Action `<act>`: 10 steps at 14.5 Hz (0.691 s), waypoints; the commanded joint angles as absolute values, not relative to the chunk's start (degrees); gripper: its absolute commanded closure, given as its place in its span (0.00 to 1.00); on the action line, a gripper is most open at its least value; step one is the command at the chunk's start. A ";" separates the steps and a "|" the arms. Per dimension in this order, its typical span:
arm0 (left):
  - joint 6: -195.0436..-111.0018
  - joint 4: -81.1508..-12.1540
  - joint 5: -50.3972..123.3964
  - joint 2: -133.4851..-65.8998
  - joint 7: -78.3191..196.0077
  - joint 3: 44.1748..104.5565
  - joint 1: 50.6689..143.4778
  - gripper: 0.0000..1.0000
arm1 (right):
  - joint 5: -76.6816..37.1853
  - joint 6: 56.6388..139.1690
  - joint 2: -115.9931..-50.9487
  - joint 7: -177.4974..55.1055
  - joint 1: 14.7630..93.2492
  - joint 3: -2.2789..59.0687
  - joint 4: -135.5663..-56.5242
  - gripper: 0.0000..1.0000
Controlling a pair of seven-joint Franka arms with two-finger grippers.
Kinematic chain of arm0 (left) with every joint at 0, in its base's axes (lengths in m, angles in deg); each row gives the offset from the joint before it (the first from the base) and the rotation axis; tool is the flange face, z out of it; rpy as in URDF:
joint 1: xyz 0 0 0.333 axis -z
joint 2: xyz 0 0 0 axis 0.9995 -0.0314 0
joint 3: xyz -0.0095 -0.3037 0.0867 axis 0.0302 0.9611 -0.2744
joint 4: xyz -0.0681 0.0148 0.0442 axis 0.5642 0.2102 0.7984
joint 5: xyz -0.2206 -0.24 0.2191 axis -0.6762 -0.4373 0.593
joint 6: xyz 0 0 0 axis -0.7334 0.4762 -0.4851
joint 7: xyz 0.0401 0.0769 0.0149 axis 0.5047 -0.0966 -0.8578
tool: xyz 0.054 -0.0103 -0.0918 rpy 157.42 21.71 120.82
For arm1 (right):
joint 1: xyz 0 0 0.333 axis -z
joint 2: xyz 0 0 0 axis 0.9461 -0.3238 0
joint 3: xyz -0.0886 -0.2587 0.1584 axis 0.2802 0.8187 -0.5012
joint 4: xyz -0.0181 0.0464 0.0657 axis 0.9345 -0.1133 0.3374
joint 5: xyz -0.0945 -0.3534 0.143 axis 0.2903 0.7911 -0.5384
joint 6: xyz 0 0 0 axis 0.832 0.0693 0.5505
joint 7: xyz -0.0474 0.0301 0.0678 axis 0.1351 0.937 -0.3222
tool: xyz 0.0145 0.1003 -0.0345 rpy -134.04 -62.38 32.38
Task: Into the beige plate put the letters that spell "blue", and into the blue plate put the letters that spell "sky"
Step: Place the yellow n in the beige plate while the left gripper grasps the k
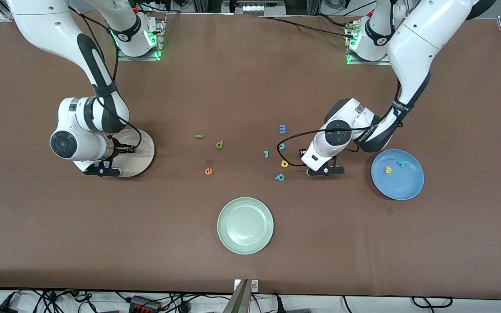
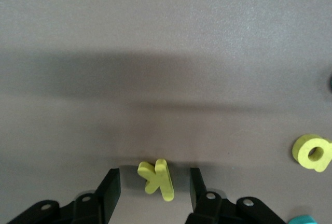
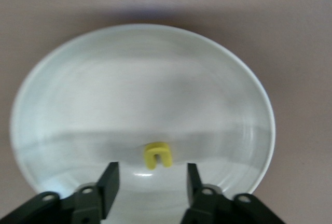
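Note:
The yellow k [image 2: 157,179] lies on the table between the fingers of my left gripper [image 2: 153,190], which stands open with a gap on each side. This left gripper [image 1: 325,170] is low, between the teal p [image 1: 280,177] and the blue plate [image 1: 397,174]. The plate holds the yellow s [image 1: 388,170] and teal y [image 1: 402,164]. My right gripper [image 3: 150,182] hangs open over the beige plate [image 3: 78,105], where the yellow u [image 3: 157,155] lies free. Mid-table lie the dark green bar [image 1: 199,136], the green stemmed letter [image 1: 219,144] and the orange e [image 1: 208,171].
A pale green plate [image 1: 245,225] sits nearer the front camera at mid-table. Near my left gripper lie a blue m [image 1: 282,128], a teal c [image 1: 282,146], a small teal bar [image 1: 266,154] and a yellow stemmed letter [image 1: 284,164].

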State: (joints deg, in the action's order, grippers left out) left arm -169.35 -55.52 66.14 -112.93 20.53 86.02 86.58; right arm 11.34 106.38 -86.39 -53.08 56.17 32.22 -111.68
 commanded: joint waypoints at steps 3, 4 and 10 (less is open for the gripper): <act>-169.89 -55.48 68.08 -113.09 19.33 86.27 86.18 0.84 | 8.32 104.36 -82.51 -71.07 55.46 25.07 -112.33 0.00; -169.54 -55.40 68.08 -112.92 19.50 86.36 86.00 0.88 | 7.70 104.80 -81.98 -74.41 55.46 22.97 -112.42 0.00; -152.24 -47.49 67.91 -105.72 30.04 86.63 80.12 0.90 | 7.87 121.38 -82.07 -92.35 49.94 17.85 -120.32 0.00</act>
